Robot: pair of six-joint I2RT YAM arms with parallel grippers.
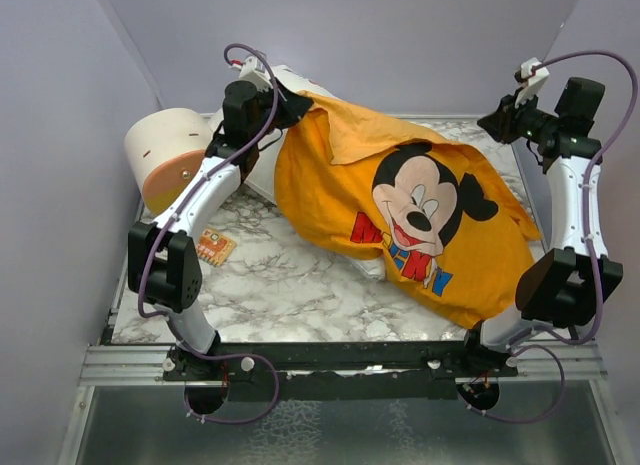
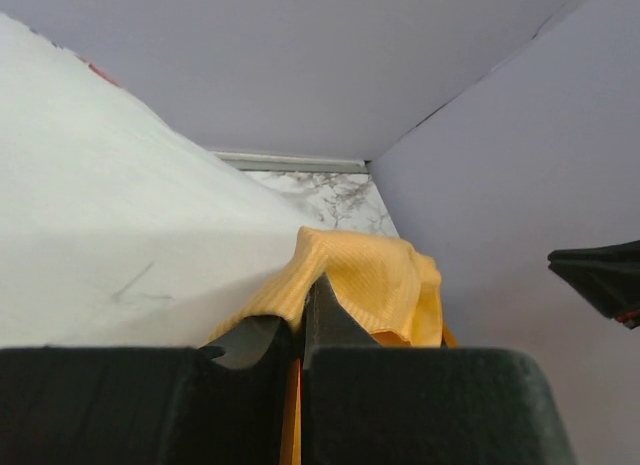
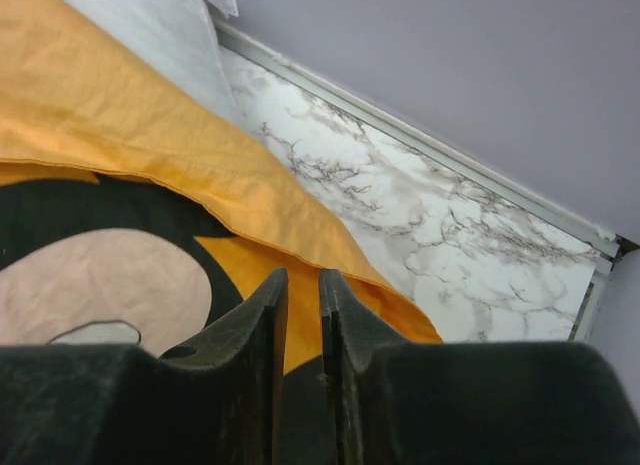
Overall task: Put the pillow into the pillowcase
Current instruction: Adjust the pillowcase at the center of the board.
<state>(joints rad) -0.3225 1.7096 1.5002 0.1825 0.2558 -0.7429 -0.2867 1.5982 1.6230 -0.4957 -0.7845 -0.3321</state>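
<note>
Pillowcase (image 1: 330,185) hangs diagonally over the table (image 1: 290,285), from the raised left gripper toward the near right edge, Mickey face up. It covers most of the pillow (image 1: 258,170), whose white end sticks out at the far left. Left gripper (image 1: 290,110) has its jaws clamped on the pillowcase's orange hem at that end. Right gripper (image 3: 300,280) is over the far right corner, jaws slightly apart and holding nothing. A cream-and-orange cylinder (image 1: 165,155) sits at the left edge, with a small orange card (image 1: 215,247) near it.

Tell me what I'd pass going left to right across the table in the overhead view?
Cream-and-orange cylinder → small orange card → orange Mickey Mouse pillowcase. The white pillow is mostly covered by the case, so it is left out.
</note>
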